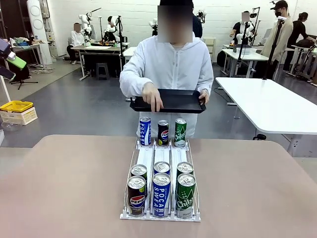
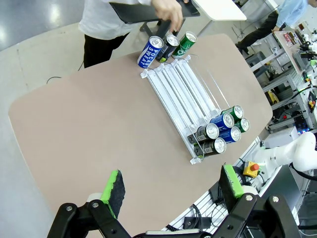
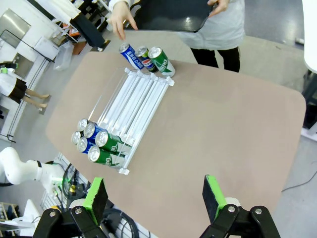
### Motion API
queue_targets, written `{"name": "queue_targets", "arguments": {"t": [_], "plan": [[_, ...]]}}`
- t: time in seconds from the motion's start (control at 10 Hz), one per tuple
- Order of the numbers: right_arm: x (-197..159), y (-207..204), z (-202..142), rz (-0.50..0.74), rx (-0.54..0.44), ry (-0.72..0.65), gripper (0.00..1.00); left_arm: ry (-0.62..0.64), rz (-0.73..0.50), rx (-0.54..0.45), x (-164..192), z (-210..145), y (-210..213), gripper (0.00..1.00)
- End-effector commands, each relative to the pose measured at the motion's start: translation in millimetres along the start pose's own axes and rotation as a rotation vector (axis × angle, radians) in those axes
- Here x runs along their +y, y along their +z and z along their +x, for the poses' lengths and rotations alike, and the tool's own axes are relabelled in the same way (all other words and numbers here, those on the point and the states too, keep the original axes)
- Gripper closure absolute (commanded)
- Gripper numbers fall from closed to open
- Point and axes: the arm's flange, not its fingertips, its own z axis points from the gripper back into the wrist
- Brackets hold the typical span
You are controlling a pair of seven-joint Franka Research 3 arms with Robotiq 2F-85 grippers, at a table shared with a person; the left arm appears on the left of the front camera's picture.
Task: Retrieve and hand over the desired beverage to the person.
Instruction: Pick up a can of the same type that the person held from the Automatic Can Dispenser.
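The person [image 1: 168,64] in a white hooded jacket stands at the far side and holds a black tray [image 1: 173,101] with one hand. The other hand [image 1: 151,96] hangs, fingers down, over three upright cans at the rack's far end: a blue Pocari Sweat can [image 1: 144,131], a Pepsi can [image 1: 163,132] and a green Chilsung can [image 1: 180,132]. Several more cans [image 1: 161,191] fill the near end of the white rack [image 1: 161,156]. My left gripper [image 2: 172,184] is open and empty, high above the table near its front edge. My right gripper [image 3: 154,193] is also open and empty, well clear of the rack [image 3: 133,96].
The brown table [image 1: 64,183] is bare on both sides of the rack. A white table [image 1: 270,104] stands behind at the right, and a yellow bin [image 1: 16,106] on the floor at the left. A red stop button [image 2: 250,167] sits below the table's near edge.
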Motion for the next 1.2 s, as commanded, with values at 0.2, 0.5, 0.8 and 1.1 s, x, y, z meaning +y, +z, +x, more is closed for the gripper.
{"name": "queue_targets", "arguments": {"t": [0.2, 0.5, 0.8, 1.1], "plan": [[-2.5, 0.2, 3.1, 0.026, -0.010, 0.015, 0.00, -0.012, -0.013, -0.006, 1.3, 1.0, 2.1, 0.00], [-2.5, 0.2, 3.1, 0.026, -0.010, 0.015, 0.00, -0.012, -0.013, -0.006, 1.3, 1.0, 2.1, 0.00], [-2.5, 0.2, 3.1, 0.026, -0.010, 0.015, 0.00, -0.012, -0.013, -0.006, 1.3, 1.0, 2.1, 0.00], [-2.5, 0.2, 3.1, 0.026, -0.010, 0.015, 0.00, -0.012, -0.013, -0.006, 1.3, 1.0, 2.1, 0.00]]}}
